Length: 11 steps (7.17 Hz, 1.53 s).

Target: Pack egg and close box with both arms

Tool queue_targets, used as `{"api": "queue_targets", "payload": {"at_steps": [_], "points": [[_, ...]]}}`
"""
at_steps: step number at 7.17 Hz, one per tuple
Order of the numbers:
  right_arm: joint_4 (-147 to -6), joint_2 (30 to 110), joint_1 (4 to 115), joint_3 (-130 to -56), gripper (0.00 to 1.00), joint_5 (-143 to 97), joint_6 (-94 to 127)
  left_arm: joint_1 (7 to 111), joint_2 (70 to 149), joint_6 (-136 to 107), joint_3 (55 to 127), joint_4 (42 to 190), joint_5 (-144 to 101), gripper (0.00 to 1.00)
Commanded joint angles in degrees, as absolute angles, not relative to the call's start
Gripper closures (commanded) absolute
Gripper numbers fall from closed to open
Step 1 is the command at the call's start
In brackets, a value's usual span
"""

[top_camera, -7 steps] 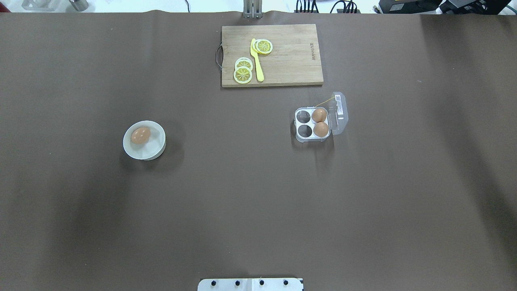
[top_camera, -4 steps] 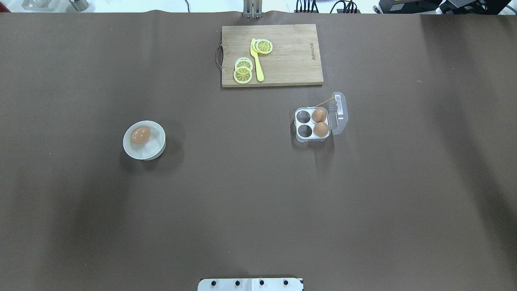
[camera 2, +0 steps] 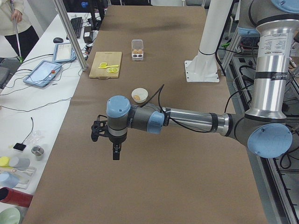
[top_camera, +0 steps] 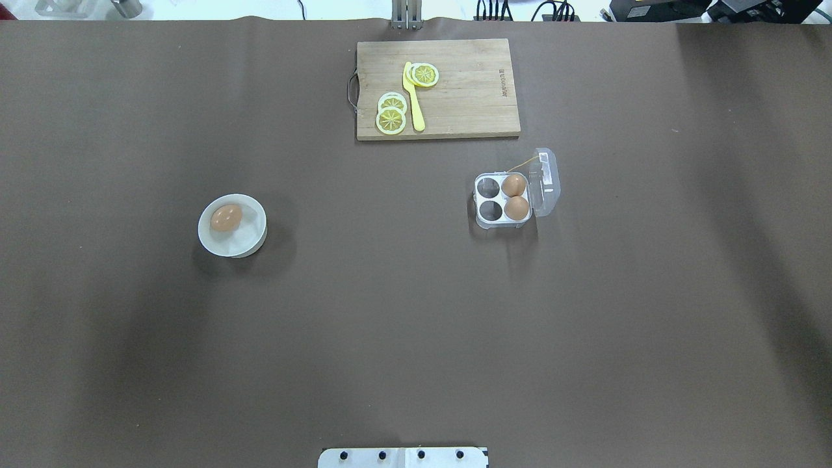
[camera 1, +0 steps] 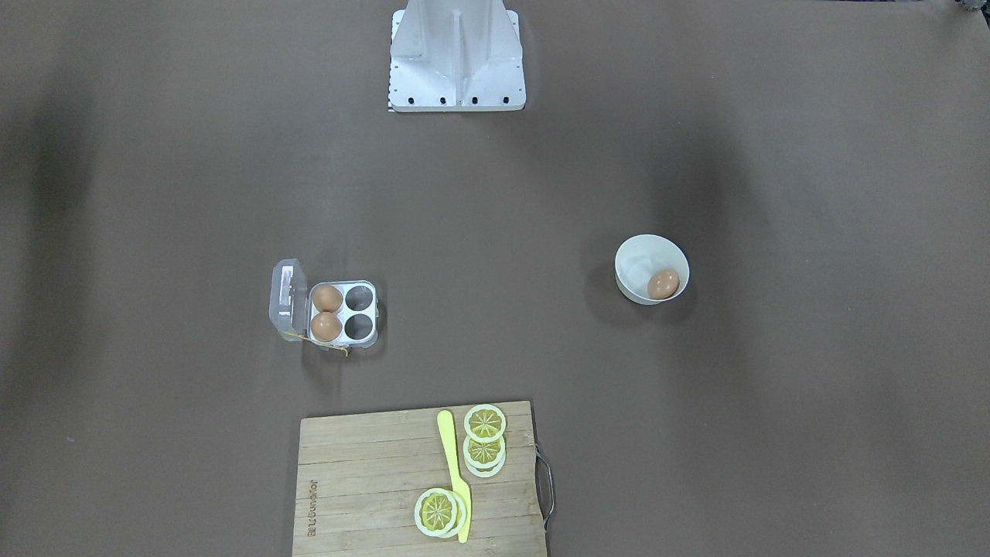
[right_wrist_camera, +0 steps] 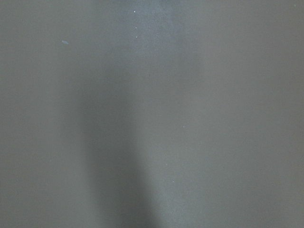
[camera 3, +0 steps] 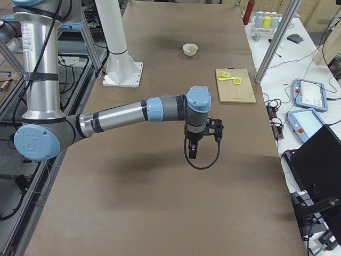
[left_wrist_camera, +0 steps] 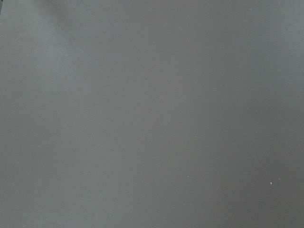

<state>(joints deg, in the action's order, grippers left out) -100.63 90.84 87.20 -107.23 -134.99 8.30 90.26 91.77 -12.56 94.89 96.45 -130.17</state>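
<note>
One tan-brown egg (top_camera: 226,218) lies in a white round bowl (top_camera: 252,238) on the left of the table. The clear egg box (top_camera: 499,223) stands right of centre with its lid (top_camera: 545,183) open to the right. Two eggs (top_camera: 516,208) fill its right cells and its left cells are empty. A yellow thread (top_camera: 526,160) runs from its far corner. My left gripper (camera 2: 115,151) shows only in the exterior left view, hanging above bare table well short of the bowl (camera 2: 139,95). My right gripper (camera 3: 193,152) shows only in the exterior right view. I cannot tell if either is open.
A wooden cutting board (top_camera: 468,110) with lemon slices (top_camera: 391,119) and a yellow knife (top_camera: 413,97) lies at the far side, just beyond the box. The white robot stand (camera 1: 458,54) is at the near middle. Both wrist views show only brown table cover.
</note>
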Motion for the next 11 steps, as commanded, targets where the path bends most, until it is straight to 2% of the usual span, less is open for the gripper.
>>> {"api": "queue_targets", "payload": {"at_steps": [1,4,6,8,10,11], "points": [[-100.63,90.70,87.28,-107.31,0.00,-136.57,8.52,90.00,92.46,-12.83,94.92,96.50,-130.17,0.02],[-100.63,90.53,87.28,-107.23,0.00,-137.28,8.79,85.45,97.01,-18.94,97.20,95.89,-129.99,0.02],[-100.63,90.26,87.19,-106.88,0.00,-137.29,8.88,79.83,97.91,-21.71,105.42,95.37,-129.64,0.02],[-100.63,90.35,87.19,-106.70,0.00,-137.29,8.88,77.26,98.09,-21.88,107.74,95.98,-128.40,0.02],[-100.72,90.53,87.19,-106.70,0.00,-137.29,8.88,76.82,98.00,-35.68,108.55,97.98,-128.50,0.02],[-100.81,90.61,87.19,-106.44,0.00,-137.29,8.88,71.51,98.00,-35.68,108.46,99.56,-127.63,0.02]]}}
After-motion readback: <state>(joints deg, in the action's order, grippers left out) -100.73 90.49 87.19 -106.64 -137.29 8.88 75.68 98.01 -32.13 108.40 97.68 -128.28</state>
